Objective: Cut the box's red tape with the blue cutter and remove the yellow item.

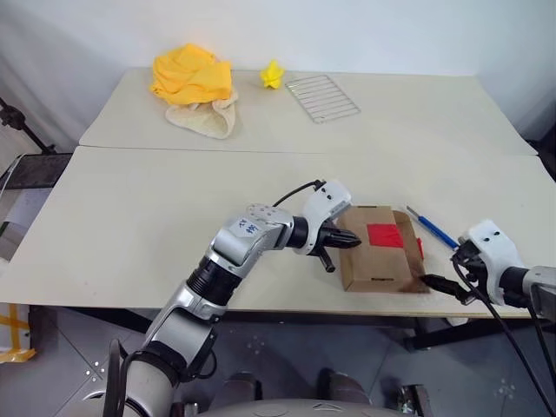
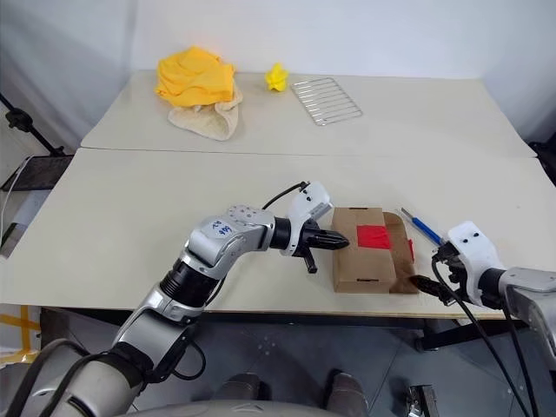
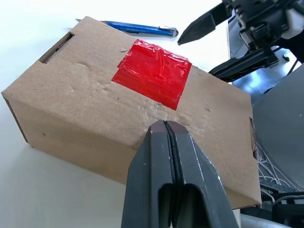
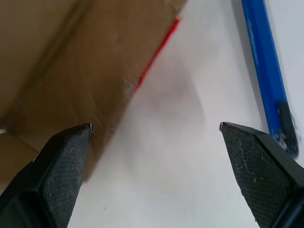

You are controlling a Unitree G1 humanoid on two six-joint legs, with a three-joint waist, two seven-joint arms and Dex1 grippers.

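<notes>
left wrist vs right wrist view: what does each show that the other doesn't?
Left wrist view: the shut left gripper pressed against the box, the whole red tape on the box's top face, the full length of the cutter lying beyond the box, and the right gripper.

Right wrist view: the open right gripper above bare table, between the box and the cutter's dark tip.

Both: the box, the red tape and the blue cutter.

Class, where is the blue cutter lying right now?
In the left eye view the cutter lies flat on the table, just right of the box, beyond the open right pincer.
</notes>
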